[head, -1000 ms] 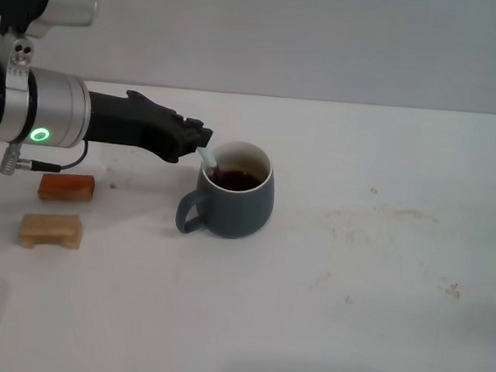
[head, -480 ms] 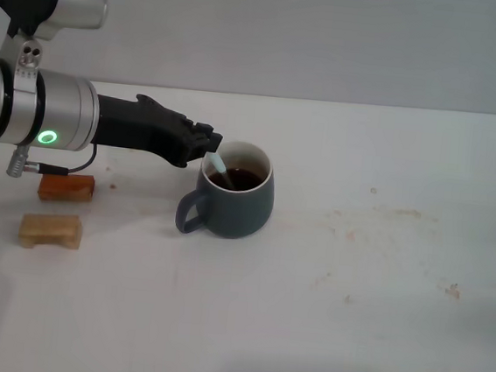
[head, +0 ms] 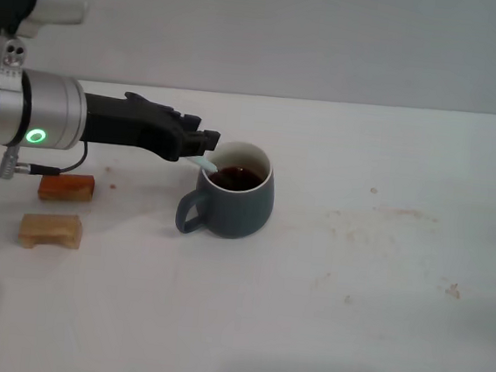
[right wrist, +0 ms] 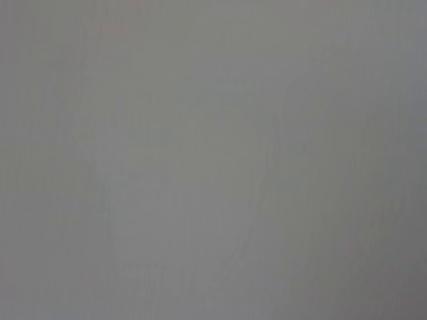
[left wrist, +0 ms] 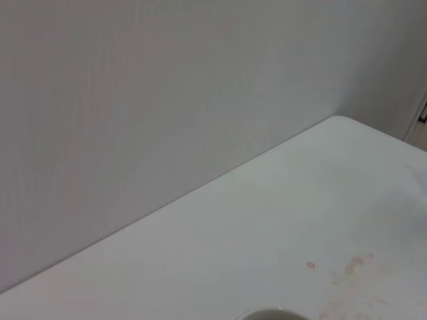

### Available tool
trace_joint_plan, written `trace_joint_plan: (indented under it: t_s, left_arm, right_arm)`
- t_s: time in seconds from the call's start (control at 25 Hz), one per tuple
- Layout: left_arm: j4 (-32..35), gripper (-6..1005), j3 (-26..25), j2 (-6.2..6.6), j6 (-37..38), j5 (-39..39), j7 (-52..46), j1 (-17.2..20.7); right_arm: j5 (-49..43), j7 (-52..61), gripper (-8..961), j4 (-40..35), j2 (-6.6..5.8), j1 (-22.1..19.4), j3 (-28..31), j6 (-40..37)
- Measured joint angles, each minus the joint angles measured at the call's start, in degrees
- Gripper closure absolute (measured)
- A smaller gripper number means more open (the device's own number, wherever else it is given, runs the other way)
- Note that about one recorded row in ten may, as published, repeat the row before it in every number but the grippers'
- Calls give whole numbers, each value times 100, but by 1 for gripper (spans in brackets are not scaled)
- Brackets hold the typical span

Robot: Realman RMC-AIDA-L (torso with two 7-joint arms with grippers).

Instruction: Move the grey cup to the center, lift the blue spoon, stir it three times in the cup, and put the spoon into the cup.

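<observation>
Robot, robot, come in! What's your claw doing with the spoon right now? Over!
Left claw letting go of slim pale-blue spoon, bowl end dipped in dark slate-grey ceramic mug. Right claw not in view. Nothing in the way.

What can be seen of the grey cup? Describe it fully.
The grey cup is a rounded dark slate-grey mug, ceramic by its look, white inside, holding dark liquid. It stands upright on the white table, its loop handle towards the robot's left and a little back. The blue spoon leans over its rim into the liquid, just being let go by the left gripper. Only a sliver of the rim shows in the left wrist view.
</observation>
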Motion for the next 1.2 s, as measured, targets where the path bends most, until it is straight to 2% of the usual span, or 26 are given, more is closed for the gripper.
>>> trace_joint_plan:
  t_s: [0.08,0.24,0.4,0.6,0.76,0.84,0.88,0.92,1.04,1.08,1.12,1.2]
  left_arm:
    - [3,732,-37,0,22,-74,11,51]
    - [5,472,-125,6,61,-164,33,105]
    - [5,460,-177,8,179,-238,42,163]
    - [32,445,-335,7,914,-867,557,458]
    - [301,436,-760,0,1570,-1742,1468,617]
    - [588,436,-1111,0,1825,-2297,2050,653]
    - [917,436,-1467,0,1953,-2839,2693,668]
    - [917,436,-1467,0,1953,-2839,2693,668]
    - [1555,436,-2045,-7,2000,-3914,4015,671]
    - [2041,436,-2394,-5,1958,-4626,5045,672]
    - [2041,436,-2394,-5,1958,-4626,5045,672]
    - [2531,436,-2641,-1,1913,-5273,5955,665]
  right_arm:
    - [0,0,919,-1,0,0,-1,0]
    - [0,0,918,0,0,0,-3,0]
    - [7,0,918,-2,7,-1,-2,0]
    - [49,34,917,-44,9,-1,96,-3]
    - [192,52,917,-172,17,6,299,-133]
    - [352,53,917,-327,13,27,416,-290]
    - [467,54,917,-529,2,63,561,-448]
    - [467,54,917,-529,2,63,561,-448]
    - [519,56,916,-909,-1,139,866,-840]
    - [555,57,916,-1187,-2,194,1098,-1113]
    - [555,57,916,-1187,-2,194,1098,-1113]
    - [611,58,916,-1425,-6,227,1328,-1341]
